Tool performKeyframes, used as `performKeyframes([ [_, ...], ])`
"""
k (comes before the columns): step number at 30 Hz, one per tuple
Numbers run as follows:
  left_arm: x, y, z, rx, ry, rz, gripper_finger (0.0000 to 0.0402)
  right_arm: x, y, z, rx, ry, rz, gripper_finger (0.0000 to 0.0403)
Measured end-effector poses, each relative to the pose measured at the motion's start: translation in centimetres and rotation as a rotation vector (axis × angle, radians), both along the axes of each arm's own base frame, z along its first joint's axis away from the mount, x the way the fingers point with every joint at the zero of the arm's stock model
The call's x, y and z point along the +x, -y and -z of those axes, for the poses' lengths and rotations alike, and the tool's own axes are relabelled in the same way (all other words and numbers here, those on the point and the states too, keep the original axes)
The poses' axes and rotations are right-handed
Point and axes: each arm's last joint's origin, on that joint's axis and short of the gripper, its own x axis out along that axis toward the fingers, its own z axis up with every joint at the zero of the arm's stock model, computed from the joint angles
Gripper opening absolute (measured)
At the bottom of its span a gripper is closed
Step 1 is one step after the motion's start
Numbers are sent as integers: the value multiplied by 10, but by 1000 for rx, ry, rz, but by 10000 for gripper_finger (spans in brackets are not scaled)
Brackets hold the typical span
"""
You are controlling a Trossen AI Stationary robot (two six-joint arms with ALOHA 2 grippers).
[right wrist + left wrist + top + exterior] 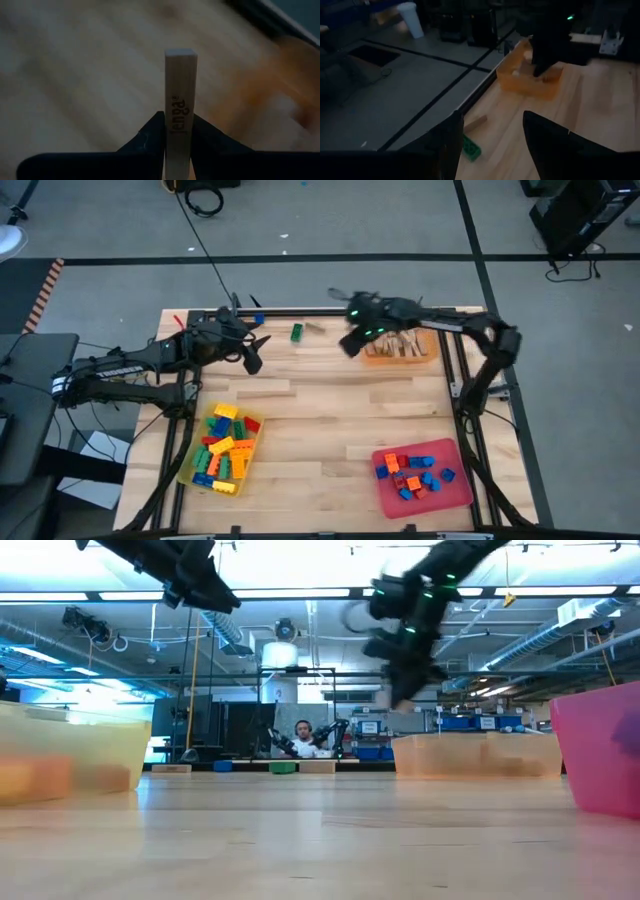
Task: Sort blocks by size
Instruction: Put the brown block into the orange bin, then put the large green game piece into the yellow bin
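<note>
Fingers of the right gripper (177, 137) are pinching a tan wooden block (180, 100) upright, hanging just beside the orange tray (400, 350). Left gripper (252, 352) is waiting open near a green block (297, 332). Pinched that low, the block could be tipping and missing the tray.

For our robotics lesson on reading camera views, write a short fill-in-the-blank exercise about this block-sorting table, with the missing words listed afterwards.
1. The right gripper has its jaws shut on a tan ____ block.
2. The wooden pieces are collected in the ____ tray.
3. A loose ____ brick lies at the table's far edge, near the left gripper.
4. The left gripper's jaws are ____.

Missing words: wooden; orange; green; open
</note>
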Motion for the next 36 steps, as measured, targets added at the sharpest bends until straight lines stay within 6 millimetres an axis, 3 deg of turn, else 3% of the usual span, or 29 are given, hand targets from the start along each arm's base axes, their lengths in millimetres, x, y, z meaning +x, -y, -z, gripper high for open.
performKeyframes([
  [4, 1, 0, -5, 13, 51, 0, 214, -43, 12, 5, 33, -8, 210, 73],
  [10, 3, -1, -10, 27, 105, 0, 214, -75, 19, 11, 64, 2, 372, 87],
  [22, 3, -1, -10, 20, 115, -2, 214, -83, 28, 17, 36, -34, 372, 136],
  [25, 3, 0, -10, -52, 158, -6, 214, -83, 27, 15, 27, -37, 349, 149],
  [36, 21, -5, 6, -183, 157, -52, 224, -98, 14, -22, -49, 77, 324, 189],
])
